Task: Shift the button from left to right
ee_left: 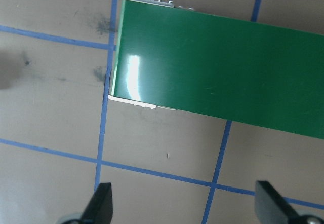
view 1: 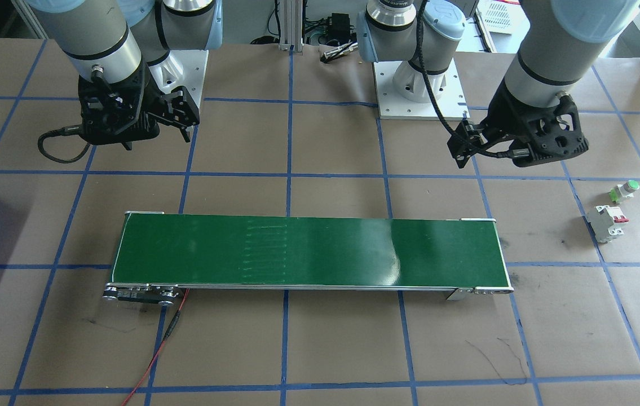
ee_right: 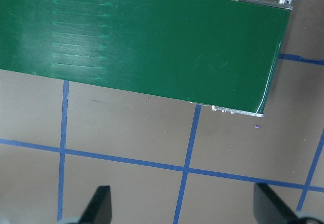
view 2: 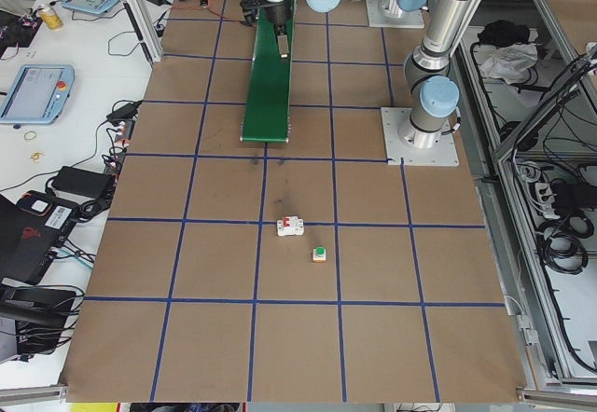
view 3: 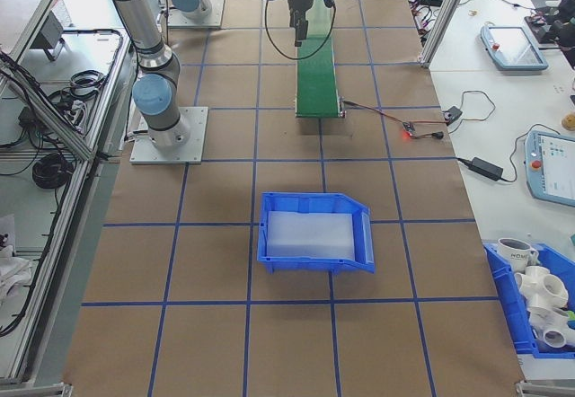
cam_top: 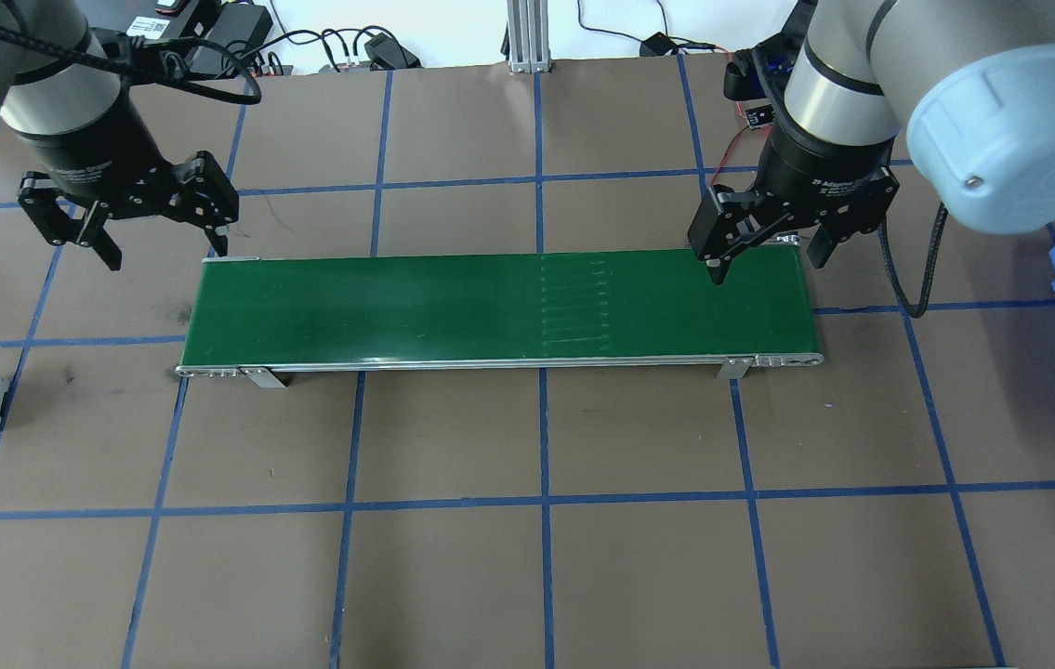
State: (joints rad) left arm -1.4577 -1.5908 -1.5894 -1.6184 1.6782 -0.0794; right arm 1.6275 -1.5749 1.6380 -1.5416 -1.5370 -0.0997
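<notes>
Both arms are up over the brown table [cam_top: 527, 576] with its blue tape grid, and nothing is in either one's grasp. The left gripper [cam_top: 160, 237] hangs with its fingers spread wide, just off the left end of the green conveyor belt [cam_top: 490, 307]; its wrist camera looks down on that belt end and bare paper between the two fingertips. The right gripper [cam_top: 769, 251] hovers over the far edge of the belt's other end, fingers likewise apart and empty.

The button [view 1: 624, 190] sits on the table out past the belt's left end, green cap showing, well apart from the left gripper. Just beside it, nearer the operators' side, lies the white circuit breaker [view 1: 607, 223] with red levers, close but not touching. From the table's end the two make a small pair in one grid square.

Over on the right, a blue bin [view 3: 316, 233] stands on the table beyond the belt, and a red wire [view 1: 156, 349] trails from the belt's motor end.
</notes>
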